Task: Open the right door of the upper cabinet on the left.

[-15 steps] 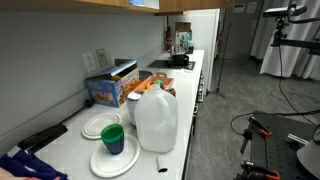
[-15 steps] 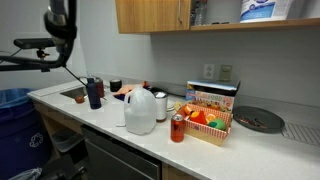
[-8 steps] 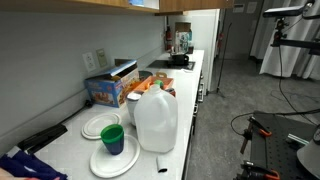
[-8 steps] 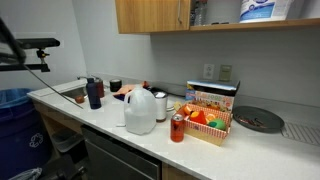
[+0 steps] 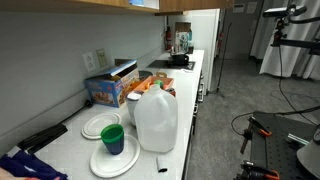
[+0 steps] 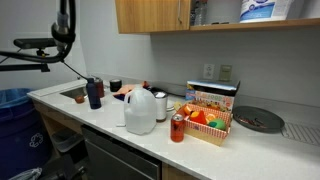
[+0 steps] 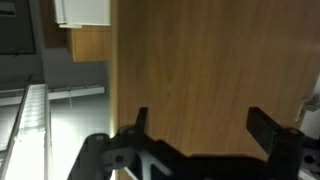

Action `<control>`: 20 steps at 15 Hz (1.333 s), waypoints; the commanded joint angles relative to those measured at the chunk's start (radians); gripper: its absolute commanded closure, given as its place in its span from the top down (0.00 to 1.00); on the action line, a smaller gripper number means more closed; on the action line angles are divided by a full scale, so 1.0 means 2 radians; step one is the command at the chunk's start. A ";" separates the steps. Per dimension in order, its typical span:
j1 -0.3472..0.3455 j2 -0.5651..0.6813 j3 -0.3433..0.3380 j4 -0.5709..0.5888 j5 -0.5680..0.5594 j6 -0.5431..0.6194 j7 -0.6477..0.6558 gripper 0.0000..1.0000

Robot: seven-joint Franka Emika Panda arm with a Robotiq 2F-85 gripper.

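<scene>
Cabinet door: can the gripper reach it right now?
Probably yes. In the wrist view the wooden door fills the space straight ahead of the open gripper, and nothing sits between them. How close it is, I cannot tell.

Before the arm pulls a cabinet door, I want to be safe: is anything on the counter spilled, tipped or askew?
Nothing stands out. The jug, can and dark bottle stand upright, plates lie flat, and no spill shows on the counter.
</scene>
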 commanded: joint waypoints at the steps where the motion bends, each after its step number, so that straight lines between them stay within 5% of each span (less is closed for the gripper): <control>1: 0.122 -0.051 -0.052 -0.043 0.109 -0.054 -0.110 1.00; 3: 0.177 -0.072 -0.075 -0.045 0.157 -0.106 -0.161 1.00; 5: 0.162 -0.077 -0.055 -0.033 0.223 -0.155 -0.214 1.00; 10: 0.143 -0.083 -0.050 -0.003 0.264 -0.236 -0.265 1.00; 20: 0.132 -0.078 -0.046 0.005 0.276 -0.263 -0.272 1.00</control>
